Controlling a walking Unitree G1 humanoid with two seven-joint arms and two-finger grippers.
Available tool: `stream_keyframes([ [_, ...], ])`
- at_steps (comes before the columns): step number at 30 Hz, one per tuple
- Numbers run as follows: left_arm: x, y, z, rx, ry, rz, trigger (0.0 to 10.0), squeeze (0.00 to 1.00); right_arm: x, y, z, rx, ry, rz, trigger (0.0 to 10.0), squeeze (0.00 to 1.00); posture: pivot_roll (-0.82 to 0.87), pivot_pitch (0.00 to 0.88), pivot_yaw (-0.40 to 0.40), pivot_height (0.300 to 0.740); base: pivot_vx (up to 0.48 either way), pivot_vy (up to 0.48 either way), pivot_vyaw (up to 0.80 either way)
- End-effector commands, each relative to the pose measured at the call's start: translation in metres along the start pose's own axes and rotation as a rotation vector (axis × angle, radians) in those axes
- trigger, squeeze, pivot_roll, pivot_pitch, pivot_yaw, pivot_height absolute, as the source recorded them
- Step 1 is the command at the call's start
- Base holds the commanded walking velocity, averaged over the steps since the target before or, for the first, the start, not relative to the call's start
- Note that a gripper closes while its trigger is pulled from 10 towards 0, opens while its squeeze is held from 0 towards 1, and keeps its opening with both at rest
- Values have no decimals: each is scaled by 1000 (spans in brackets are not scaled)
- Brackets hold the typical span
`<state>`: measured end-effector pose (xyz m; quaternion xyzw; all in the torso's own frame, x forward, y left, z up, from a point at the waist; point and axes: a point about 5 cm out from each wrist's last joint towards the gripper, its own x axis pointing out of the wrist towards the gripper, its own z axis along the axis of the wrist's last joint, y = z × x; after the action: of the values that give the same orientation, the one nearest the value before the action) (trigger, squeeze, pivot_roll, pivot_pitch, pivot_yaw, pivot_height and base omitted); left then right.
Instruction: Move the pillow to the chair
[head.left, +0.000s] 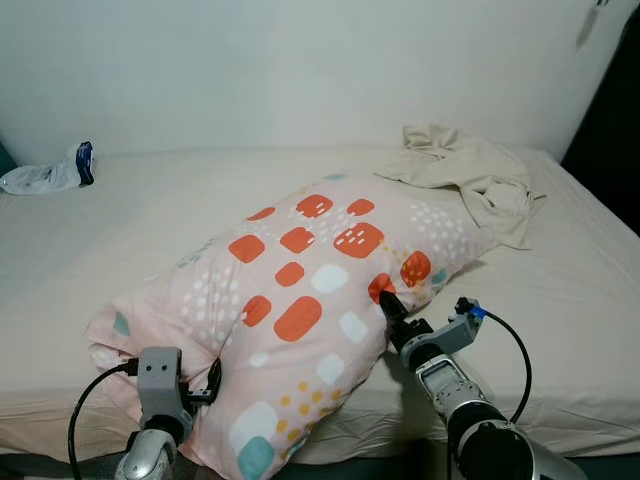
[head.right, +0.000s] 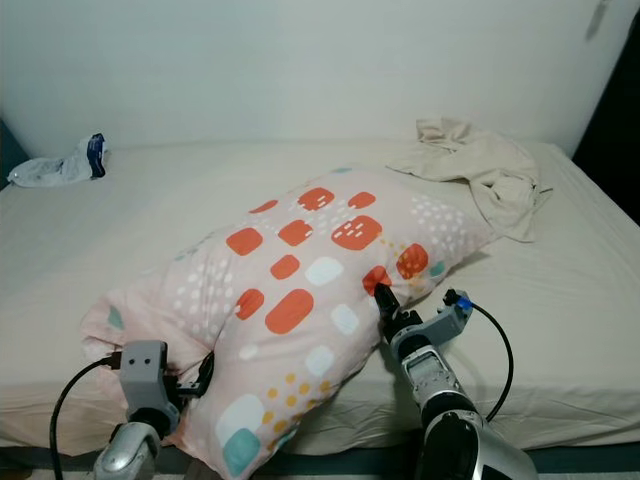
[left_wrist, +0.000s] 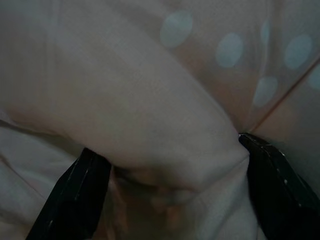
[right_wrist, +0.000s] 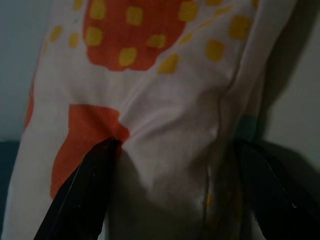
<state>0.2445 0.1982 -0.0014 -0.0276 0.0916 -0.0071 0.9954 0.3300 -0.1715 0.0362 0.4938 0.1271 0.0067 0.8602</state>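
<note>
Fingers open around the pillow, lift not begun

Open around parts of the pillow (head.left: 310, 290), the left gripper (head.left: 205, 385) is at its near end and the right gripper partway along its front long edge. It lies on the bed (head.left: 120, 230); carrying it to the chair remains.

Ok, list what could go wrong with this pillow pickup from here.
1. The left gripper and right gripper have yet to close on the cover, so the big pillow may slip or sag on lifting.
2. Its far end lies against the beige cloth; lifting could drag that along.
3. Both grippers sit near the bed's front edge, so the long far end may swing down.
</note>
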Motion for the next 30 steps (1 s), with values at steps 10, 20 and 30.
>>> stream_keyframes([
  [10, -19, -5, -24, -17, 133, -18, 10000, 0, 18, 47, -43, -70, 226, 109, 10000, 0, 300, 139, 19, 405, 0, 0, 0],
  [20, -17, -7, -21, -29, 130, -15, 10000, 0, 19, 73, -81, -115, 365, 187, 0, 0, 283, 127, 7, 405, 0, 0, 0],
  [30, -8, -11, -15, -60, 120, -14, 10000, 0, 16, 64, -80, -182, 364, 161, 0, 0, 261, 105, -9, 405, 0, 0, 0],
])
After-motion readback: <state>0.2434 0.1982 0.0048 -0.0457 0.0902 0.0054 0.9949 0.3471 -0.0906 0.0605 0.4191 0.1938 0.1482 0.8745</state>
